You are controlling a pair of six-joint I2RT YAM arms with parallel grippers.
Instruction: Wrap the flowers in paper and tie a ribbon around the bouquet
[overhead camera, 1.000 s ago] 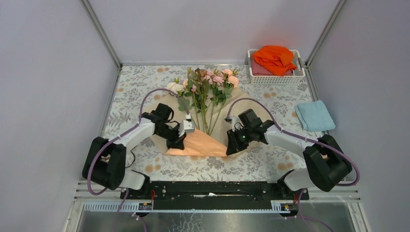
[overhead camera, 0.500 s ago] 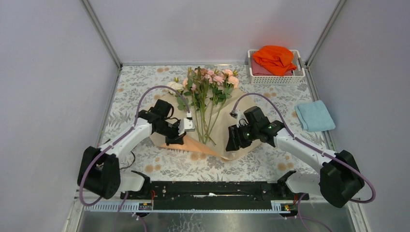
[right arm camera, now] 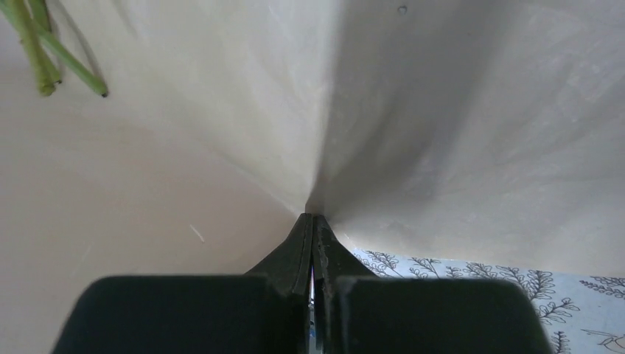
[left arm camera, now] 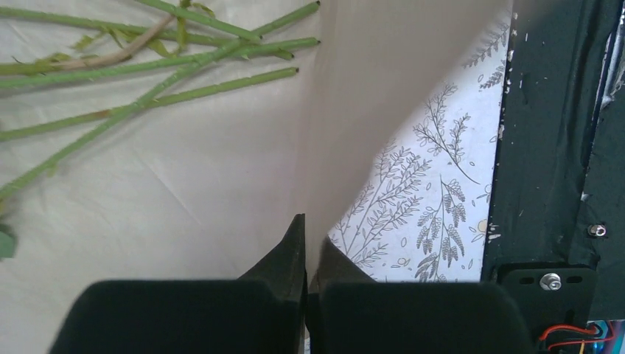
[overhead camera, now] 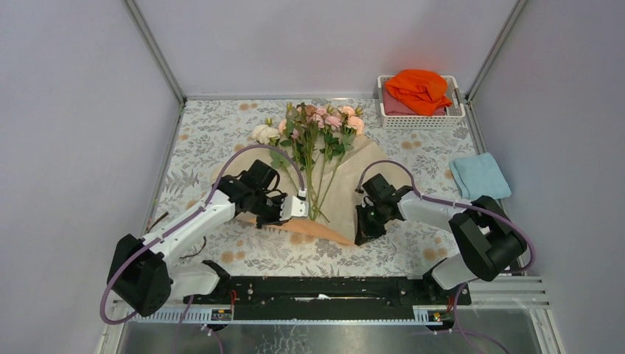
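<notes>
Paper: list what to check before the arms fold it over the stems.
1. Left gripper shut on the paper: ok, the sheet's edge rises out of the closed jaws.
2. Right gripper shut on the paper: ok, the sheet creases up from its tips.
3. Flowers lying on the paper between the two grippers: ok.
4. Stems apart from the left gripper's fingers: ok.
5. Peach face underneath, pale face towards the stems: ok in the top view.
6. Ribbon located for tying: ok, it looks to be the thin dark cord on the table by the left arm.
</notes>
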